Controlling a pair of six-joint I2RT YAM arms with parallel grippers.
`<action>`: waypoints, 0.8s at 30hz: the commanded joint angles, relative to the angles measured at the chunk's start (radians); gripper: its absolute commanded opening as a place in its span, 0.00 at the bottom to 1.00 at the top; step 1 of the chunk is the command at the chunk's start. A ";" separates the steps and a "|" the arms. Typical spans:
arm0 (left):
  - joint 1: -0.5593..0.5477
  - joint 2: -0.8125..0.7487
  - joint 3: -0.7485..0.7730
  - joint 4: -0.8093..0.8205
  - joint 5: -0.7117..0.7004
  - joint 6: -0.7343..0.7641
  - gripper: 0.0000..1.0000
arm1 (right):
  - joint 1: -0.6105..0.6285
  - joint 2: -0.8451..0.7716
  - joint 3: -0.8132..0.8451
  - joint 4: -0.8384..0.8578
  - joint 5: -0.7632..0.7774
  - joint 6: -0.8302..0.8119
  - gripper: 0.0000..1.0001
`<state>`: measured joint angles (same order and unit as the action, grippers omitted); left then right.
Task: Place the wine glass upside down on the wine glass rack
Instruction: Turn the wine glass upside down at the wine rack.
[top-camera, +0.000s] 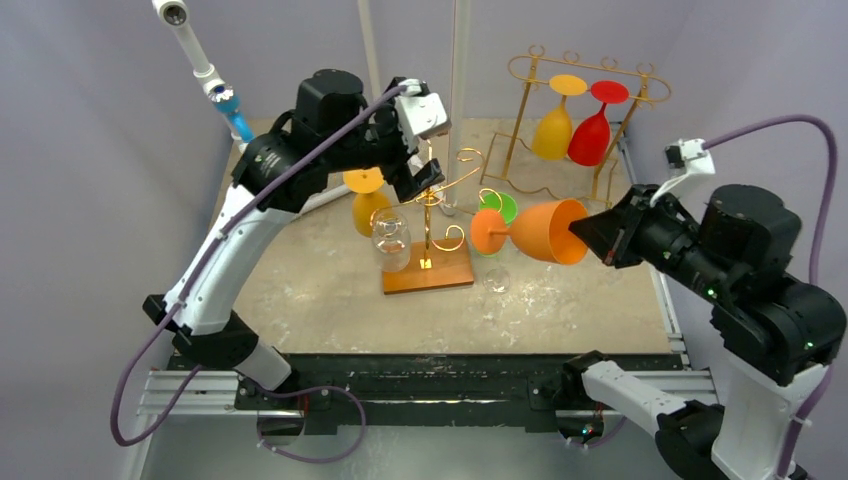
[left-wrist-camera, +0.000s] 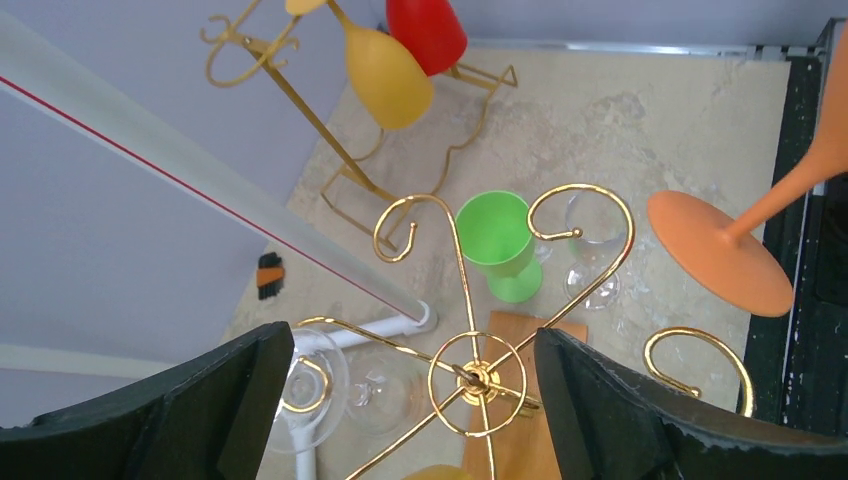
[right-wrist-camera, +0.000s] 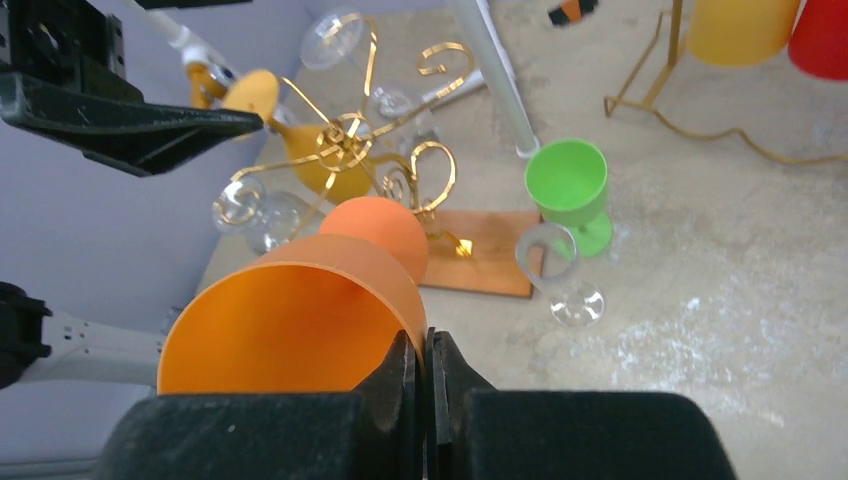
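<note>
Right wrist view: right hand (right-wrist-camera: 427, 345) pinched shut on the bowl wall of the orange wine glass (right-wrist-camera: 290, 320), one finger inside the rim and one outside.
Glass position: held in the air on its side, foot pointing toward the gold rack (top-camera: 432, 200); near it but not on it (task judged not yet done).
Worktop (top-camera: 600, 300): a clear glass (right-wrist-camera: 560, 280) and a green cup (right-wrist-camera: 567, 185) stand beside the rack's wooden base (top-camera: 430, 272).
Left hand (left-wrist-camera: 415, 390): fingers spread wide, empty, hovering over the rack's hub.
Step in hand: bringing the foot to the open left hand.
Doing it well: roll the wrist until the bowl opens downward, bring the stem between the left hand's open fingers, and let them close on it before releasing. Keep clear of the hung glasses (top-camera: 391, 240).
Far end: second rack (top-camera: 585, 75) carrying a yellow glass (top-camera: 553, 130) and a red glass (top-camera: 590, 135).
</note>
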<state>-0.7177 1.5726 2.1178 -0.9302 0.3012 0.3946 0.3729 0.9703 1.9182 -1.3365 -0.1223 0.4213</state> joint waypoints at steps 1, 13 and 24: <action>0.004 -0.087 0.082 -0.080 -0.011 -0.069 1.00 | 0.001 0.031 0.157 -0.011 -0.028 -0.003 0.00; 0.004 -0.209 -0.077 -0.007 0.261 -0.070 0.97 | 0.001 0.055 0.035 0.395 -0.154 0.099 0.00; 0.007 -0.182 -0.165 0.143 0.197 -0.272 0.86 | 0.001 0.123 0.019 0.603 -0.228 0.120 0.00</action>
<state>-0.7158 1.3968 1.9442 -0.9016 0.5354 0.2527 0.3729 1.1007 1.9446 -0.8665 -0.2970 0.5285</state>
